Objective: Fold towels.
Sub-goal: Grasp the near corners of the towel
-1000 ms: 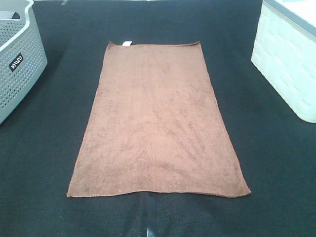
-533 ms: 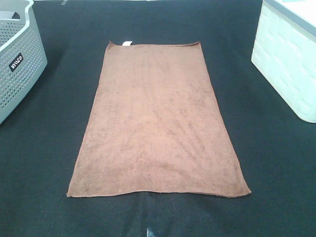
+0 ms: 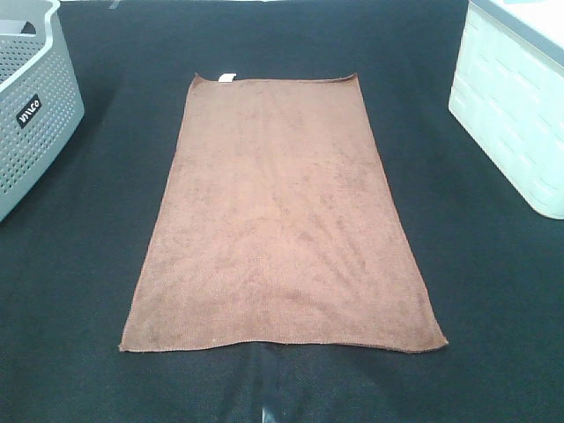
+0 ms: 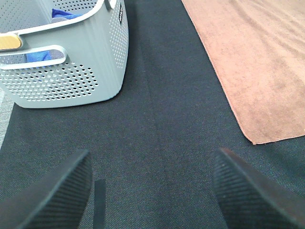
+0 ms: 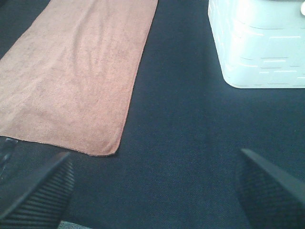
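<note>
The reddish-brown towel [image 3: 278,211] lies flat and unfolded on the black table cloth, long side running away from me, with its small white tag [image 3: 226,77] on the far short edge. It also shows in the left wrist view [image 4: 257,62] and the right wrist view [image 5: 76,71]. Neither gripper shows in the exterior high view. The left gripper [image 4: 152,191] is open and empty above bare cloth, off the towel's near left corner. The right gripper [image 5: 155,191] is open and empty above bare cloth, off the near right corner.
A grey perforated basket [image 3: 26,115] stands at the far left; in the left wrist view [image 4: 71,71] blue cloth shows inside it. A pale green-white bin [image 3: 515,115] stands at the far right, also in the right wrist view [image 5: 259,47]. Black cloth [image 3: 493,308] surrounds the towel.
</note>
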You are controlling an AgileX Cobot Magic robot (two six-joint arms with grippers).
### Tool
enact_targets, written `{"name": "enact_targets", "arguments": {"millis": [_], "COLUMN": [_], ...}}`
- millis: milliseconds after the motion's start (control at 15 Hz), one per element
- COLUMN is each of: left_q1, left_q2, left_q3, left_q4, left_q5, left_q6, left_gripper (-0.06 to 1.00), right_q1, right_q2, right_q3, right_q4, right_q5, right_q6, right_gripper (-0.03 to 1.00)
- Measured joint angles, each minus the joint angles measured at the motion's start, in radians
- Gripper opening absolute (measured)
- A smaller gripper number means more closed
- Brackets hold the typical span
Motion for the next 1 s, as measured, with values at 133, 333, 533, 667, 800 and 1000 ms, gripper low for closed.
{"name": "enact_targets", "arguments": {"millis": [133,333,533,667,800,1000], "left_q1": [0.000,0.000,0.000,0.000,0.000,0.000], "left_q2": [0.000,0.000,0.000,0.000,0.000,0.000], "left_q3": [0.000,0.000,0.000,0.000,0.000,0.000], "left_q4": [0.000,0.000,0.000,0.000,0.000,0.000], "left_q5": [0.000,0.000,0.000,0.000,0.000,0.000], "left_q6": [0.000,0.000,0.000,0.000,0.000,0.000], "left_gripper": [0.68,0.68,0.68,0.68,0.68,0.68], "right_q1": [0.000,0.000,0.000,0.000,0.000,0.000], "right_q2": [0.000,0.000,0.000,0.000,0.000,0.000], "right_q3": [0.000,0.000,0.000,0.000,0.000,0.000], "right_q4": [0.000,0.000,0.000,0.000,0.000,0.000], "right_q5": [0.000,0.000,0.000,0.000,0.000,0.000], "right_q6": [0.000,0.000,0.000,0.000,0.000,0.000], "right_gripper": [0.85,0.85,0.85,0.85,0.85,0.85]}}
